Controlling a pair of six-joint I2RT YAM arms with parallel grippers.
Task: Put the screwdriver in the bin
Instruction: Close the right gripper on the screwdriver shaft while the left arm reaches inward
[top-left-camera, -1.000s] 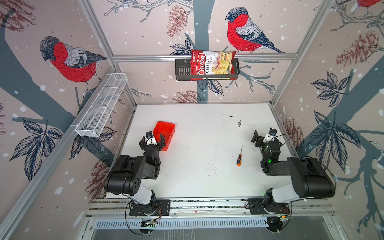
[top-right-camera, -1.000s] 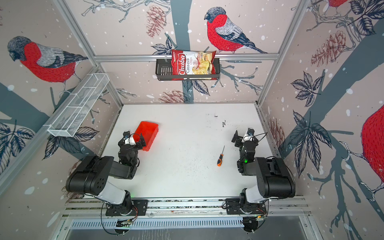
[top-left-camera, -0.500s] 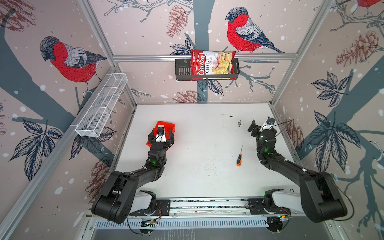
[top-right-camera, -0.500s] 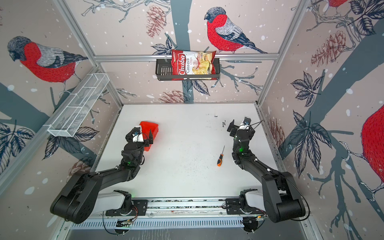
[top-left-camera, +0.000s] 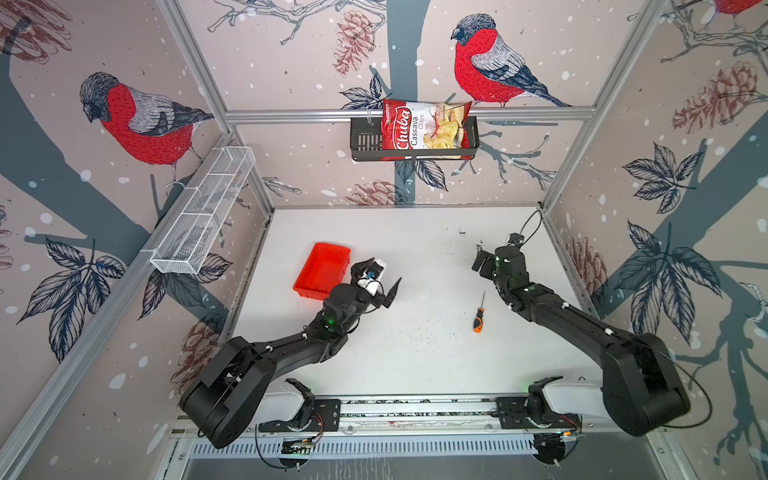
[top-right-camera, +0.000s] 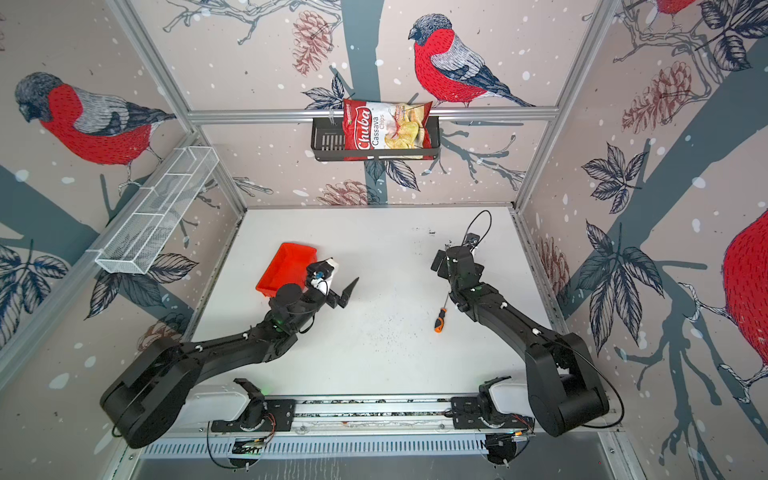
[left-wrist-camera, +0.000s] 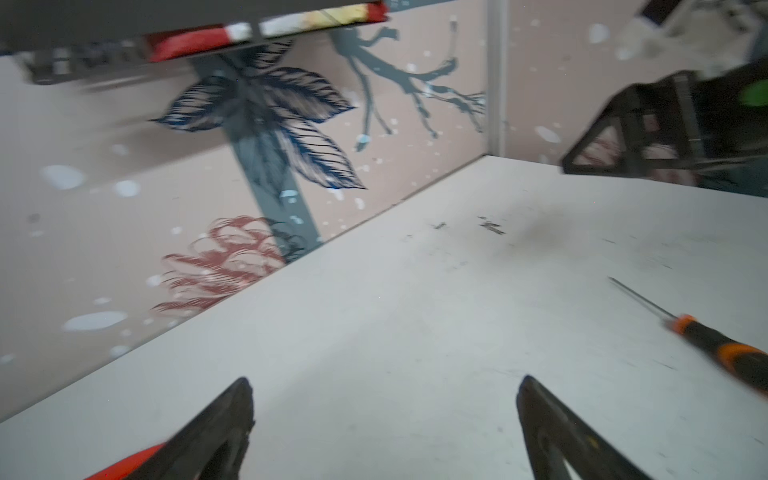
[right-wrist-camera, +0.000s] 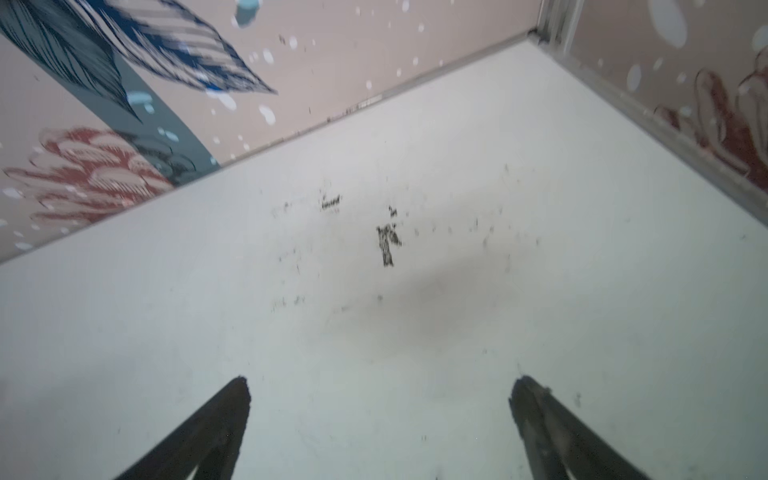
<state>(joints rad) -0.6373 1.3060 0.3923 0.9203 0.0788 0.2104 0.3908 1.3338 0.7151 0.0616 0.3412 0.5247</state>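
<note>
1. Screwdriver (top-left-camera: 478, 318) hasn't moved: it lies flat on the surface (top-left-camera: 415, 353), right of centre in both top views, well apart from the bin (top-left-camera: 322, 270) at centre left.
2. Both arms have unfolded. The right gripper (right-wrist-camera: 380, 380) is now up-frame of the shaft tip, jaws spread, empty.
3. The left gripper (left-wrist-camera: 384, 382) has swung right of the bin, also spread and empty.
4. We read this as the approach; nothing picked yet.

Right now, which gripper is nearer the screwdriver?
Right. The right gripper hovers just beyond the shaft tip of the screwdriver, toward the back wall; the left gripper is farther off, beside the bin.
</note>
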